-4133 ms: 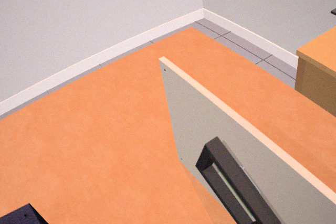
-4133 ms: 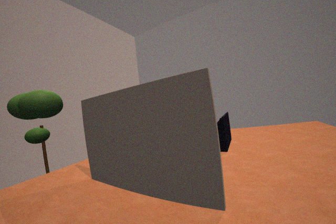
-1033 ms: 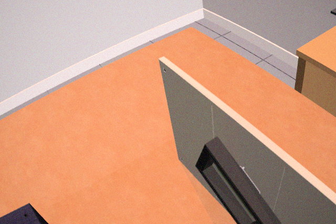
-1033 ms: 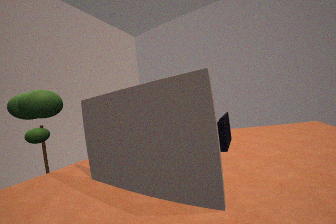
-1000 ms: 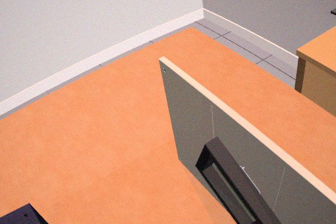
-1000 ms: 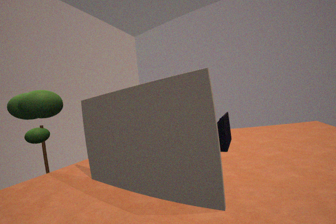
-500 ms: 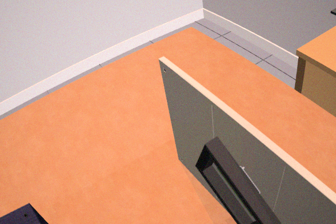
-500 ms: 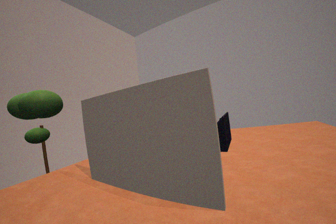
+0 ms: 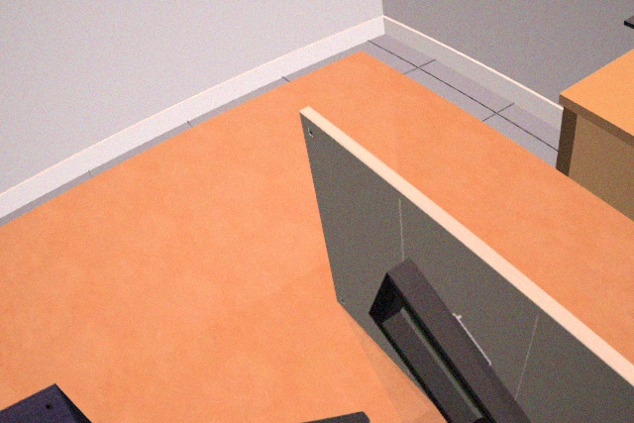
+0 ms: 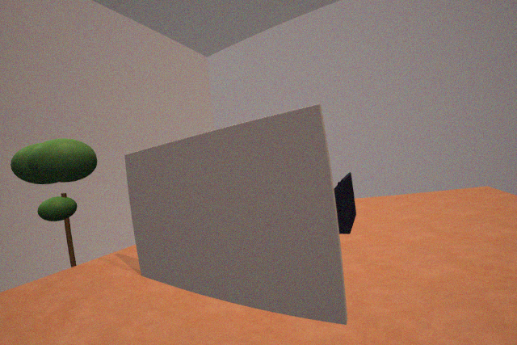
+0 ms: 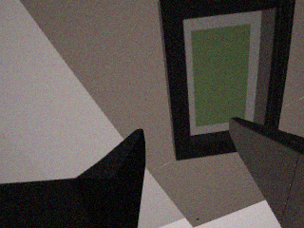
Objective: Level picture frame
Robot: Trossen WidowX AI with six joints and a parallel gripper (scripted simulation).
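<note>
The picture frame (image 9: 443, 326) (image 11: 180, 95) is black with a pale mat and a green picture. It hangs on the grey upright board (image 9: 358, 203) (image 10: 233, 224) (image 11: 111, 71). Its edges run at an angle to the board's edges, and its far end looks higher in the top view. A pale metal bit (image 9: 457, 315) shows above its top bar. The notched strip is hidden. My gripper (image 11: 186, 130) is open and empty. In the wrist view the right fingertip overlaps the lower bar, and the left one is below and left of the frame. Contact cannot be told.
The board stands on the orange table top (image 9: 178, 279) (image 10: 430, 266). A dark block (image 9: 46, 408) is at the lower left of the top view; a dark shape (image 10: 346, 208) shows behind the board in the exterior view. A wooden cabinet (image 9: 604, 162) and a plant (image 10: 58, 161) are in the background.
</note>
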